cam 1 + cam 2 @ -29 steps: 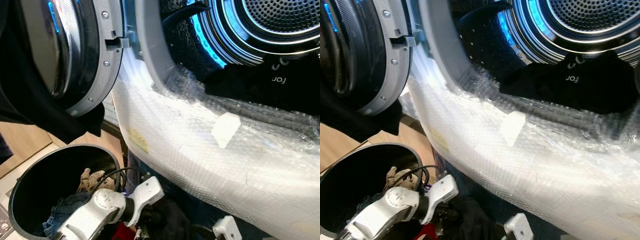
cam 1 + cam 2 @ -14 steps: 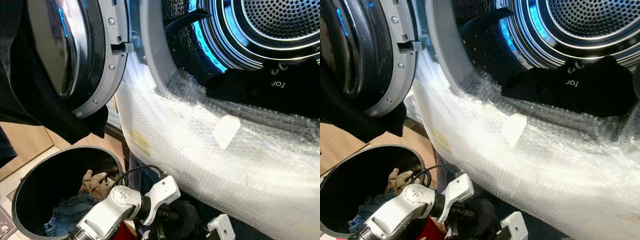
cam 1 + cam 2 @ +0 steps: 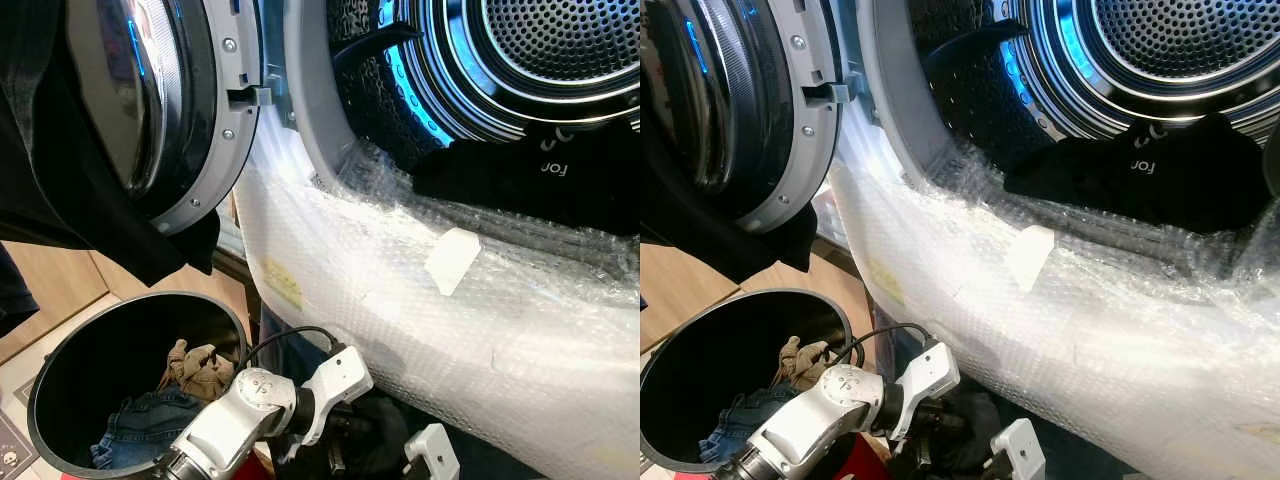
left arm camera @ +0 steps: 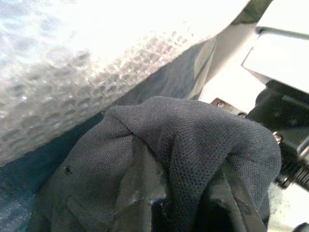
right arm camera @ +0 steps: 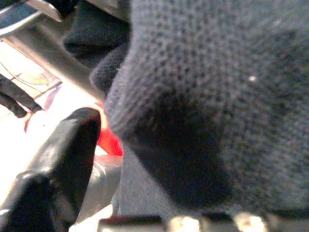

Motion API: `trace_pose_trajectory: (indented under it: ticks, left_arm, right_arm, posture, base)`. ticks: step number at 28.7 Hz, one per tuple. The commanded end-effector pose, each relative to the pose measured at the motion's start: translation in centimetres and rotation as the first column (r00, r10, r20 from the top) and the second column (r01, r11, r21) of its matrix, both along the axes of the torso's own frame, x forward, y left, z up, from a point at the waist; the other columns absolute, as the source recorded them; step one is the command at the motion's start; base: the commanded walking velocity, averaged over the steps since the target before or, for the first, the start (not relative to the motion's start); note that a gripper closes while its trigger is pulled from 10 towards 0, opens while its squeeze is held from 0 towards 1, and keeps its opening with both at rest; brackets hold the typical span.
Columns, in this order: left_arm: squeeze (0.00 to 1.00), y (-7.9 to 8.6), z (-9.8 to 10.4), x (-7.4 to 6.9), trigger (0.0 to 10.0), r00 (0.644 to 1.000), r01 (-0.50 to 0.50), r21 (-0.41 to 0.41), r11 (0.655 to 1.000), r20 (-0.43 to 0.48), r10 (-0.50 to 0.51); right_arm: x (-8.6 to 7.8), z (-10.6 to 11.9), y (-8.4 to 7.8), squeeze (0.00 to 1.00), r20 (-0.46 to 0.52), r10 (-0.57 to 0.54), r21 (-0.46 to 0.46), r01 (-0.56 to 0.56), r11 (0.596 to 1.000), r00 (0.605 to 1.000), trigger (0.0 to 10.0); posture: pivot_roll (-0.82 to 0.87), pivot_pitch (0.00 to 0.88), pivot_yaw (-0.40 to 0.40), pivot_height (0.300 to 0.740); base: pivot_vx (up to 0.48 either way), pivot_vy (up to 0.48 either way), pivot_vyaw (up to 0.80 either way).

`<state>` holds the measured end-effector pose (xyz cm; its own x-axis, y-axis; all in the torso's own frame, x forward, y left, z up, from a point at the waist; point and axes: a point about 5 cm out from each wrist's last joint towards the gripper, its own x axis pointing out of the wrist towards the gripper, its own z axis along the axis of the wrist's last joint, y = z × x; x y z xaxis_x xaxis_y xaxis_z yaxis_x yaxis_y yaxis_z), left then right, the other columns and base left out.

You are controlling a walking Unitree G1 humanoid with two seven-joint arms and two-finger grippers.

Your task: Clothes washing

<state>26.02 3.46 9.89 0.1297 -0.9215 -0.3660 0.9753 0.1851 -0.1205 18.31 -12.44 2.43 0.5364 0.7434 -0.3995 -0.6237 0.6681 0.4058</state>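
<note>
The washer drum (image 3: 520, 60) stands open, lit blue, with a black garment (image 3: 540, 180) lying on its lower lip. Bubble wrap (image 3: 400, 290) covers the machine's front below the opening. Low down, under that front, my left gripper (image 3: 338, 448) is shut on a dark knit garment (image 3: 378, 442); in the left wrist view this cloth (image 4: 183, 145) drapes over the fingers. My right gripper (image 3: 1000, 462) sits just to the right, pressed into the same dark cloth (image 5: 207, 96).
The round door (image 3: 170, 110) hangs open on the left with dark cloth (image 3: 70, 200) draped over it. A black bin (image 3: 60, 380) at lower left holds jeans (image 3: 140, 430) and a tan item (image 3: 195, 365). A cable (image 3: 285, 340) loops off my left arm.
My left arm has risen and swung right towards the washer's front, carrying the dark garment. The right wrist has shifted slightly left. The camera has moved a little.
</note>
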Motion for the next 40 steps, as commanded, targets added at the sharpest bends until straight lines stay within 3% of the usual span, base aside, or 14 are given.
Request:
trace_pose_trajectory:
  ticks: [1,5,13,14,16,17,19,24,35,40]
  left_arm:
    - [0.00,-1.6,1.8,0.1,0.0,0.998,0.042,-0.085,0.996,0.041,-0.039]
    - [0.00,-1.7,1.8,-0.3,0.0,0.998,0.058,-0.082,0.995,0.041,-0.055]
    - [0.00,-1.6,1.7,-0.1,0.0,0.999,0.029,-0.086,0.996,0.040,-0.026]
    - [0.00,-1.6,1.8,-0.1,0.0,0.999,0.027,-0.091,0.996,0.042,-0.023]
    - [0.00,-1.6,1.9,0.0,0.0,0.999,0.027,-0.091,0.995,0.043,-0.023]
    - [0.00,-1.7,2.0,0.0,0.0,0.999,0.028,-0.092,0.995,0.045,-0.024]
    - [0.00,-1.7,2.1,0.0,0.0,0.999,0.030,-0.092,0.995,0.048,-0.026]
    - [0.00,-2.0,2.3,0.0,0.0,0.998,0.034,-0.101,0.994,0.047,-0.030]
    - [0.00,-2.0,3.1,0.5,0.0,0.998,0.002,-0.131,0.991,0.056,0.005]
    - [0.00,-1.3,3.0,0.6,0.0,0.998,0.001,-0.102,0.995,0.070,0.006]
  right_arm:
    - [0.9,-0.5,-0.2,0.00,0.001,-0.072,-0.046,0.072,0.996,0.997,10.0]
    - [1.7,-0.6,-0.7,0.00,0.019,-0.150,-0.056,0.151,0.987,0.988,10.0]
    - [1.4,-1.4,-2.2,0.00,0.024,-0.148,-0.100,0.150,0.984,0.989,10.0]
    - [1.4,-1.6,-2.5,0.00,0.029,-0.152,-0.112,0.154,0.982,0.988,7.2]
    - [1.4,-1.7,-2.6,0.00,0.033,-0.151,-0.118,0.154,0.981,0.988,7.2]
    - [1.4,-1.6,-2.7,0.00,0.047,-0.131,-0.123,0.136,0.983,0.990,0.0]
    - [1.1,-1.5,-2.9,0.00,0.071,-0.077,-0.142,0.087,0.986,0.994,0.0]
    - [2.0,-1.0,-3.2,0.00,0.093,-0.103,-0.108,0.113,0.988,0.990,0.0]
    - [2.9,-0.1,-2.0,0.00,0.134,-0.087,-0.032,0.092,0.995,0.987,0.0]
    - [2.7,-0.3,-2.0,0.00,0.127,-0.070,-0.032,0.075,0.997,0.989,0.0]
  posture:
    - [-0.08,0.000,-0.026,0.740]
    - [-0.08,0.000,-0.025,0.740]
    - [-0.06,0.000,-0.028,0.740]
    - [-0.06,0.000,-0.029,0.740]
    - [-0.06,0.000,-0.029,0.740]
    - [-0.06,0.000,-0.029,0.740]
    - [-0.06,0.000,-0.029,0.740]
    - [-0.06,0.006,-0.029,0.740]
    - [-0.05,0.039,-0.021,0.740]
    - [-0.04,0.041,-0.019,0.740]
  base:
    - [0.000,0.000,0.00]
    - [0.000,0.000,0.00]
    - [0.000,0.000,0.00]
    - [0.000,0.000,0.00]
    - [0.000,0.000,0.00]
    - [0.000,0.000,0.00]
    - [0.000,0.000,0.00]
    - [0.000,0.000,0.00]
    - [0.000,0.000,0.00]
    - [0.000,0.000,0.00]
